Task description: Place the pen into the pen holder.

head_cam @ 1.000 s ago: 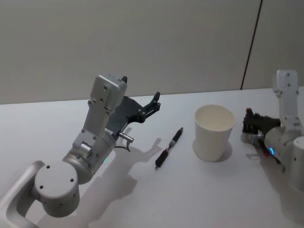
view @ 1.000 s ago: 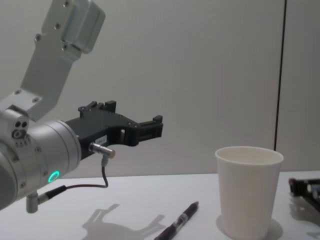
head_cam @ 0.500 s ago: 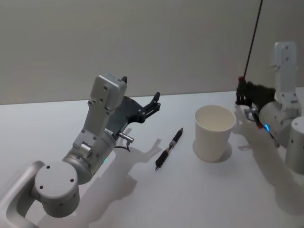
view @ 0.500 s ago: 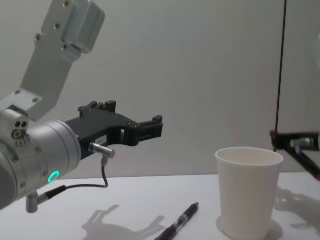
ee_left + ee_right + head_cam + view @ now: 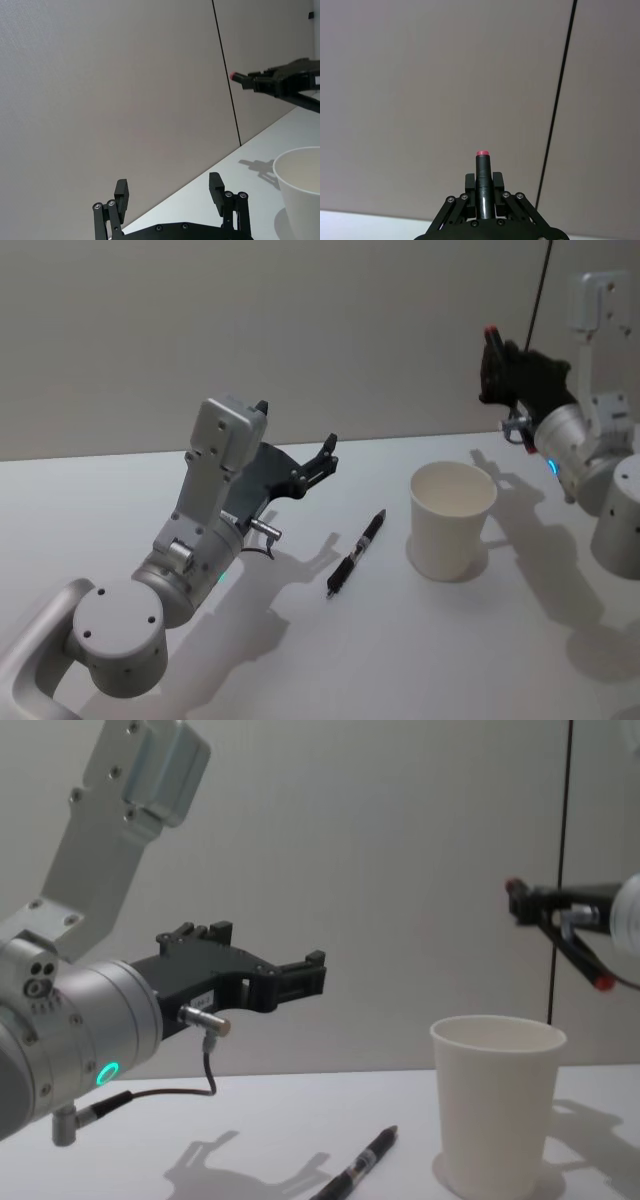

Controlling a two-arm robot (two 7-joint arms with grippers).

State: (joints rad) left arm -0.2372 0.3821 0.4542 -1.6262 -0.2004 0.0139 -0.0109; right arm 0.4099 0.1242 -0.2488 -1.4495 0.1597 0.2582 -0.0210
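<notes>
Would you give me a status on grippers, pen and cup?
Right gripper shut on red-tipped pen, held high, right of the cup. Left gripper open, hovering left of second pen on the table. Cup upright, nothing blocking its mouth.

A plain, matte grey-beige wall (image 5: 250, 330) fills the background behind a smooth white tabletop (image 5: 420, 650) and meets the tabletop's far edge in a straight line. Toward the right, a thin dark vertical seam (image 5: 543, 270) divides the wall into two panels. The light is soft and even. It leaves blurred grey shadows on the tabletop, and the wall is uniformly lit.
</notes>
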